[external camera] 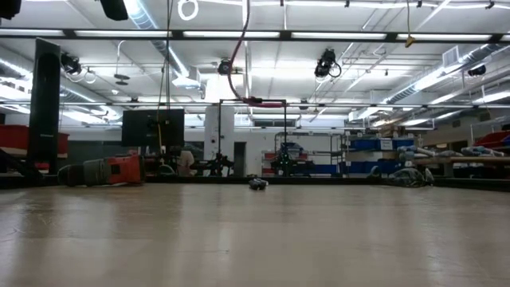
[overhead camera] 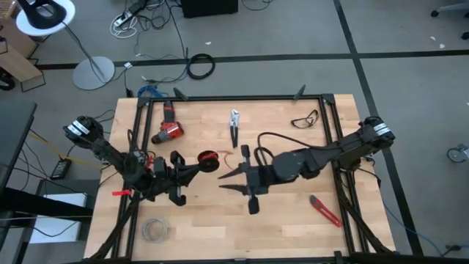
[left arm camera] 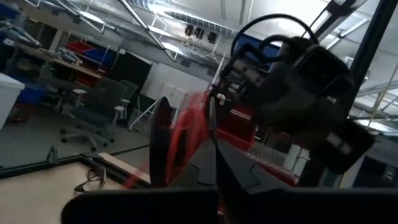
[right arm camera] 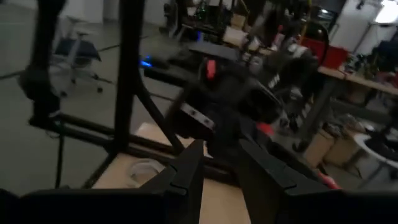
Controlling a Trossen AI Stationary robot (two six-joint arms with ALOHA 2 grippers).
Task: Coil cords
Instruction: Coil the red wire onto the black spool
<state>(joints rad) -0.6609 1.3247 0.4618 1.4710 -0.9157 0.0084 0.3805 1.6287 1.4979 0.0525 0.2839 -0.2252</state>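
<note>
Stood in a workshop: grey floor around a wooden table (overhead camera: 220, 220) framed by black rails, shelving and ceiling lights beyond in the low view.

Left gripper (overhead camera: 196, 169) reached over the table's middle from the left, fingers together, clamped on a dark spool (overhead camera: 209, 160) wound with the red wire (overhead camera: 209, 158). Seen from the left wrist as a black disc with the red winding (left arm camera: 183, 140) blurred against it, just past the fingers.

Right gripper (overhead camera: 233, 180) came in from the right, facing the left one, tips near the spool but apart from it. Fingers (right arm camera: 186, 174) stood partly apart with a gap between them; nothing visibly held there. A loose red strand (overhead camera: 229, 160) lay between the spool and the right gripper; whether touched, could not tell.

Around the edges: a red drill (overhead camera: 168, 129), pliers (overhead camera: 234, 126), safety glasses (overhead camera: 305, 118), a red utility knife (overhead camera: 325, 210), a pale grey wire bundle (overhead camera: 154, 229).

Hard to make out: both wrist views blurred, the right one filled by the left arm's dark body. Low view showed hanging cables and 1 small dark object (external camera: 257, 184) far across the tabletop.
</note>
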